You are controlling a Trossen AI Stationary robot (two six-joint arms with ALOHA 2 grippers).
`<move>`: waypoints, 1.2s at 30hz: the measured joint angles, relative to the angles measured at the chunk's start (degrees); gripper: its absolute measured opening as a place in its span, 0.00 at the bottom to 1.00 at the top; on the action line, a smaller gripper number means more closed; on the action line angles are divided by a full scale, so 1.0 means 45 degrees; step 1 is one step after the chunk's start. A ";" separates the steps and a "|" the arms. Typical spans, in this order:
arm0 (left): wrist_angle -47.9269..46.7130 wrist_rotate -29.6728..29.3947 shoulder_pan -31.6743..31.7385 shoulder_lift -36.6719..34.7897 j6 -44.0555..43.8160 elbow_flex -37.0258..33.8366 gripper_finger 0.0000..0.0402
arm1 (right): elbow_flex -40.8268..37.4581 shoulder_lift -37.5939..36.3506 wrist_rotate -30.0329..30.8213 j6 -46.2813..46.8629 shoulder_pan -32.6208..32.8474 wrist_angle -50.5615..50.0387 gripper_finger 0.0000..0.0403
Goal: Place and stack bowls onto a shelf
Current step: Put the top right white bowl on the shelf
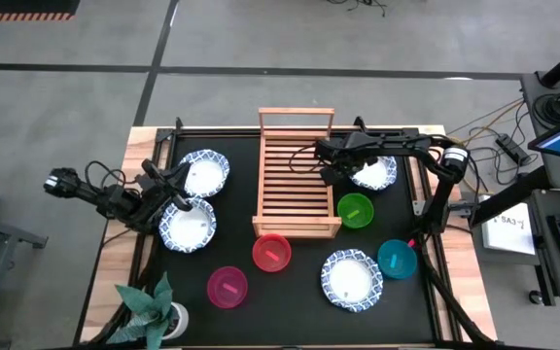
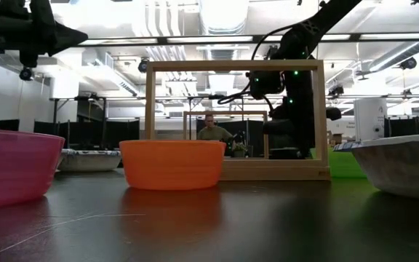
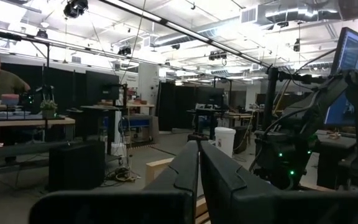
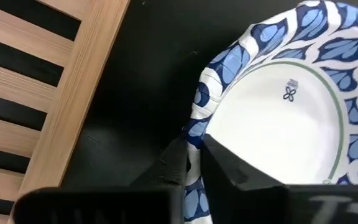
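Right tool (image 4: 194, 155) clenched on the patterned bowl's (image 4: 278, 106) rim beside the shelf (image 1: 297, 185); left tool (image 3: 199, 163) clenched, grasping nothing.

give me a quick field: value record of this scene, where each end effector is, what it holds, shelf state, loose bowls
right end effector: pinching the rim of a patterned bowl beside the shelf, on the shelf's right in the high view
left end effector: fingers pressed together, holding nothing, between the two patterned bowls on the table's left
shelf contents: none, slats bare
green bowl: on the mat by the shelf's right front corner
orange-red bowl: in front of the shelf
magenta bowl: front left of centre
teal bowl: front right
fourth patterned bowl: front, next to the teal one
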 joint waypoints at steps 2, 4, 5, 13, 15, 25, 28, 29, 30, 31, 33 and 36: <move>-0.0005 -0.0001 0.0000 0.0000 -0.0052 0.0000 0.00 | -0.0003 -0.0106 -0.0064 0.0016 0.0000 -0.0085 0.05; -0.0005 0.0000 0.0000 0.0000 -0.0053 0.0000 0.00 | -0.0006 -0.0287 -0.0165 0.0039 0.0000 -0.0128 0.05; -0.0005 0.0000 0.0000 0.0000 -0.0053 0.0000 0.00 | -0.0015 -0.0434 -0.0171 0.0039 0.0005 -0.0152 0.04; -0.0024 0.0004 0.0000 0.0000 -0.0136 0.0000 0.00 | 0.0381 -0.2214 -0.0444 0.0053 0.0457 0.0283 0.04; -0.0029 0.0001 0.0000 0.0000 -0.0136 0.0000 0.00 | 0.0482 -0.2645 -0.0437 0.0014 0.0721 0.1050 0.04; -0.0029 0.0005 -0.0001 0.0004 -0.0141 0.0000 0.00 | 0.0505 -0.2977 -0.0503 -0.1898 0.1540 0.5424 0.04; -0.0027 0.0005 0.0000 0.0001 -0.0141 0.0000 0.00 | 0.0505 -0.2604 -0.0515 -0.2739 0.1540 0.6139 0.04; -0.0024 0.0005 -0.0002 0.0002 -0.0141 0.0000 0.00 | 0.0505 -0.2479 -0.0548 -0.2889 0.1540 0.6394 0.04; -0.0024 0.0005 0.0000 0.0005 -0.0141 0.0000 0.00 | 0.0505 -0.2349 -0.0607 -0.2962 0.1535 0.6570 0.04; -0.0024 0.0005 0.0000 0.0005 -0.0141 0.0000 0.00 | 0.0505 -0.2196 -0.0689 -0.3068 0.1535 0.6828 0.04; -0.0024 0.0005 0.0000 0.0005 -0.0143 0.0000 0.00 | 0.0535 -0.1900 -0.0831 -0.3240 0.1530 0.7259 0.04; -0.0024 0.0006 -0.0001 0.0005 -0.0142 0.0000 0.00 | 0.0836 -0.1362 -0.0831 -0.3613 0.1535 0.7280 0.04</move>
